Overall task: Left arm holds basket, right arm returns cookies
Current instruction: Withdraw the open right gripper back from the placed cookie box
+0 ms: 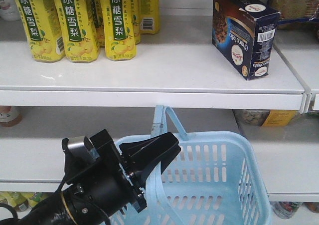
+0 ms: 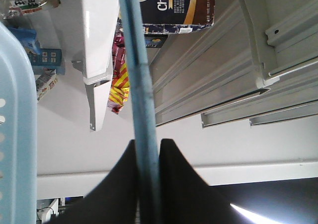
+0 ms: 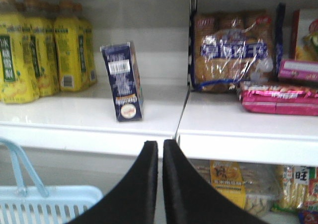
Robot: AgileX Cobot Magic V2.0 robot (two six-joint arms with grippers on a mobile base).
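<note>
The navy cookies carton (image 1: pixel 245 30) stands on the upper white shelf (image 1: pixel 164 78), tilted a little; in the right wrist view the cookies (image 3: pixel 123 81) stand alone beside the shelf joint. Below hangs the pale blue basket (image 1: pixel 214 185), its hoop handle (image 1: pixel 160 120) raised. My left gripper (image 1: pixel 158 152) is shut on that handle; in the left wrist view the handle (image 2: pixel 139 85) runs up between the two black fingers (image 2: pixel 119 184). My right gripper (image 3: pixel 160 144) is shut with nothing in it, below and in front of the shelf edge, apart from the carton. The basket rim (image 3: pixel 49 194) shows at lower left.
Yellow drink bottles (image 1: pixel 79 20) stand at the left of the upper shelf. Bagged bread (image 3: pixel 231 50) and pink packs (image 3: pixel 278 97) fill the neighbouring shelf section to the right. More packets (image 3: pixel 233 184) lie on the lower shelf.
</note>
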